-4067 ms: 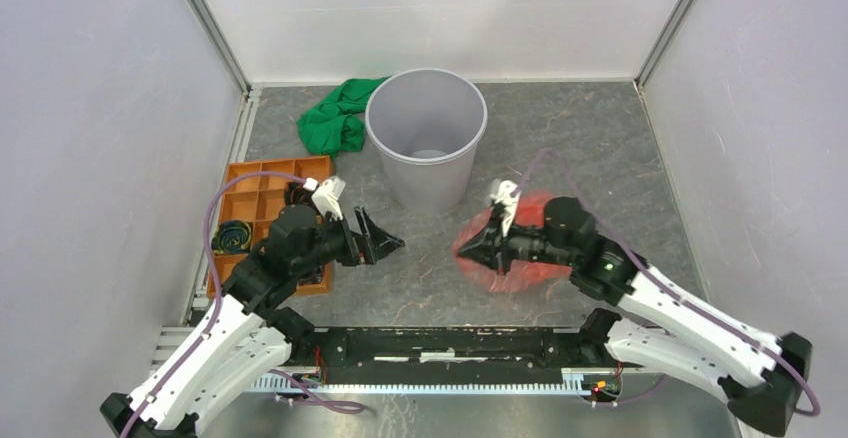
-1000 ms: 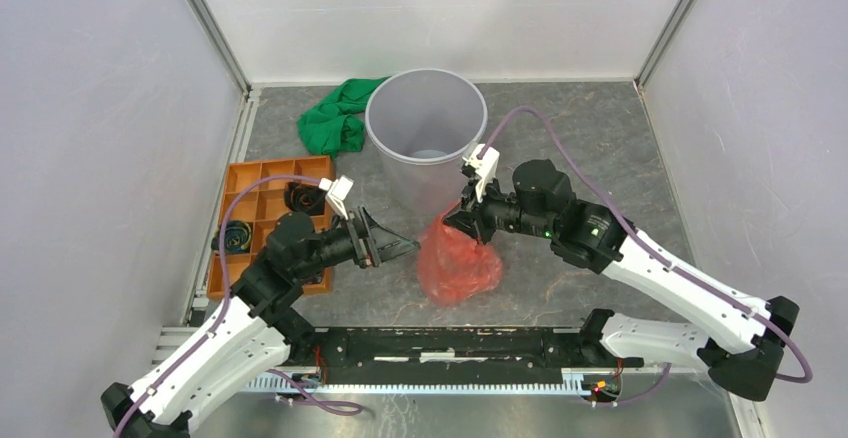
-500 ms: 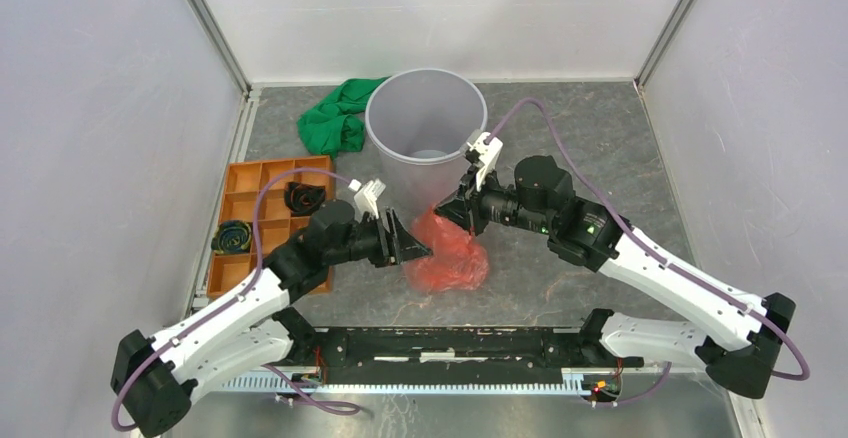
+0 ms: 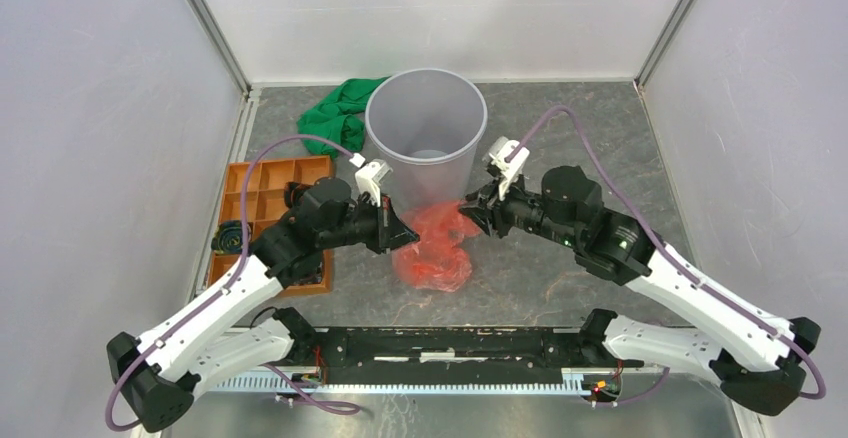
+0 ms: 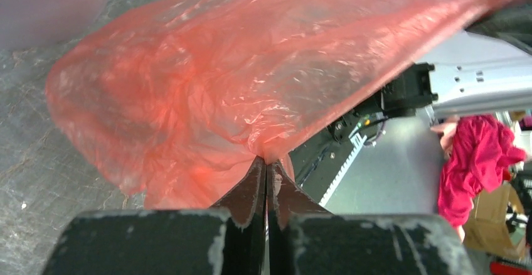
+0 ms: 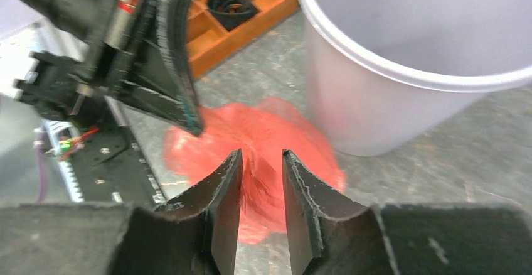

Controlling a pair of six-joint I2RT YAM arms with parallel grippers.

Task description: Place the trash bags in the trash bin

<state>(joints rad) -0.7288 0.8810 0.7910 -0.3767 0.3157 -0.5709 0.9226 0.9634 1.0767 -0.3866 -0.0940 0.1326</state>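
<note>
At foot of bin (image 4: 440, 173), red bag (image 4: 432, 248) sags, not yet inside. Our left gripper (image 5: 266, 165) pinches its edge, fingers closed on film, likely for lifting over rim. Our right gripper (image 6: 260, 162) hovers just beside, fingers apart, holding nothing, perhaps to take other side.

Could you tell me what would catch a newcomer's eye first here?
The red bag, crumpled just in front of the grey bin and pinched by the left gripper. The right gripper hangs open beside it; a green cloth lies left of the bin.
</note>
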